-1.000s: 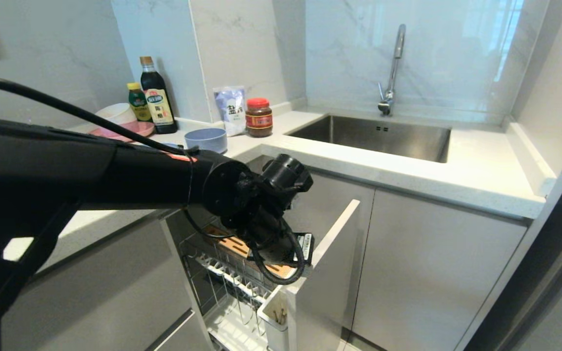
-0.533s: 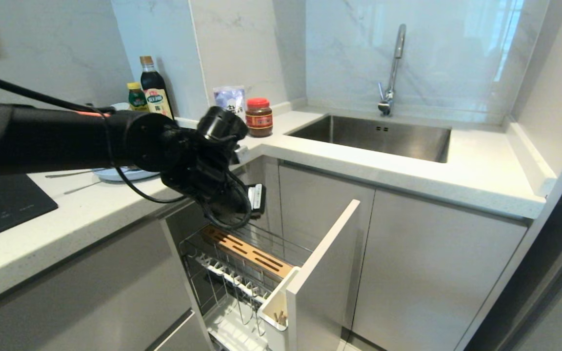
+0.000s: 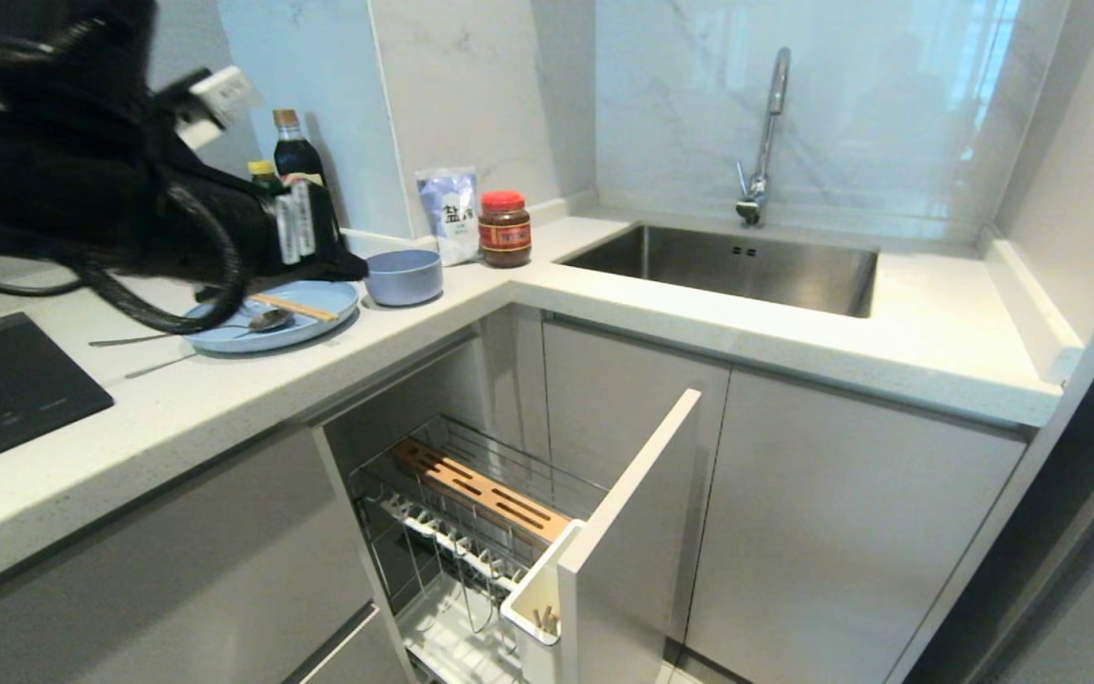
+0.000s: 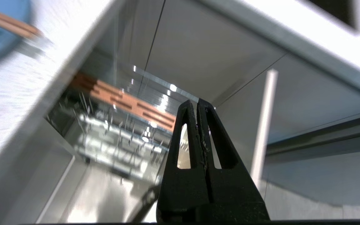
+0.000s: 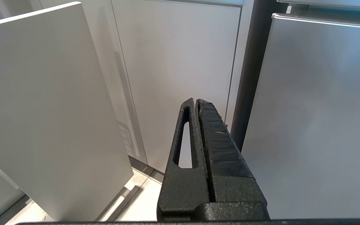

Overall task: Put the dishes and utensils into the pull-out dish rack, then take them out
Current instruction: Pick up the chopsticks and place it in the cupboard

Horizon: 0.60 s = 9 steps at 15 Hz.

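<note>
1. The left gripper (image 4: 197,103), fingers pressed together and carrying nothing, has swung up and away from over the pull-out dish rack (image 3: 471,532) within the last second; in the head view the arm now sits at about 10 o'clock, above the far left of the counter (image 3: 224,399).
2. The rack stands pulled out at 6 o'clock, its wooden strip (image 3: 480,489) and plate prongs bare, with what look like wooden stick ends in the white utensil cup (image 3: 533,608).
3. The light-blue plate (image 3: 319,318) lies on the counter at 10 o'clock, chopsticks (image 3: 292,307) and a spoon (image 3: 262,321) resting across it; the light-blue bowl (image 3: 403,275) sits just beside it, toward 11 o'clock. The spoon handle's shadow (image 3: 153,366) lies on the counter near the plate.
4. The right gripper (image 5: 196,100), fingers closed on nothing, hangs parked before the lower cabinet fronts.
5. Judgement: the arm appears to be drawing back empty from the rack, and loading is barely begun.
</note>
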{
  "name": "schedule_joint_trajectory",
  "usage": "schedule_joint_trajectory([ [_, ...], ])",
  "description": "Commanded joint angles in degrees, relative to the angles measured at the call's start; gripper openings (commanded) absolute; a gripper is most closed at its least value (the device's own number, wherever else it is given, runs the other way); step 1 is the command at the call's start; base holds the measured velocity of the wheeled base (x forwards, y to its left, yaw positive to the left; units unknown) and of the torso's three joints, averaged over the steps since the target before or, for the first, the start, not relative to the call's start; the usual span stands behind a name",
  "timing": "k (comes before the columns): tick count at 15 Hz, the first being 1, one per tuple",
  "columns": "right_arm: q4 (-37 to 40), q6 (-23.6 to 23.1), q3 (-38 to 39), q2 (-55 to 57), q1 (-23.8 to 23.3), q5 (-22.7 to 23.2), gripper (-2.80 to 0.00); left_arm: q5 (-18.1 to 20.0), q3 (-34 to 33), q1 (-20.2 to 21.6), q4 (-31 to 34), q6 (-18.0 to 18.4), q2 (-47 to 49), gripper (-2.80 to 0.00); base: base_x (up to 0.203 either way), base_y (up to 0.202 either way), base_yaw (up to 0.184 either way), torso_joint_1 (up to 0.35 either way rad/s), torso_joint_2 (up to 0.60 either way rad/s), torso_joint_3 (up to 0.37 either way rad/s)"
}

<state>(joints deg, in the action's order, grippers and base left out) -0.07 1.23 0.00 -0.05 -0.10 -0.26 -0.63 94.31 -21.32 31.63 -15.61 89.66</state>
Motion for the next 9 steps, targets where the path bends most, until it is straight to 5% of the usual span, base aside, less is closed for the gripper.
schedule_joint_trajectory([
  [1,0.0,0.1,0.1,-0.2,0.0,0.0,-2.80,0.2,-2.4,1.0,0.1,1.7,-14.4,-2.80,0.000,0.000,0.000,0.000,0.00,0.000],
  [9,0.0,0.0,0.1,-0.1,0.0,0.0,-2.80,6.8,-23.8,17.0,-0.9,16.6,-53.5,-2.80,0.000,0.000,0.000,0.000,0.00,0.000],
])
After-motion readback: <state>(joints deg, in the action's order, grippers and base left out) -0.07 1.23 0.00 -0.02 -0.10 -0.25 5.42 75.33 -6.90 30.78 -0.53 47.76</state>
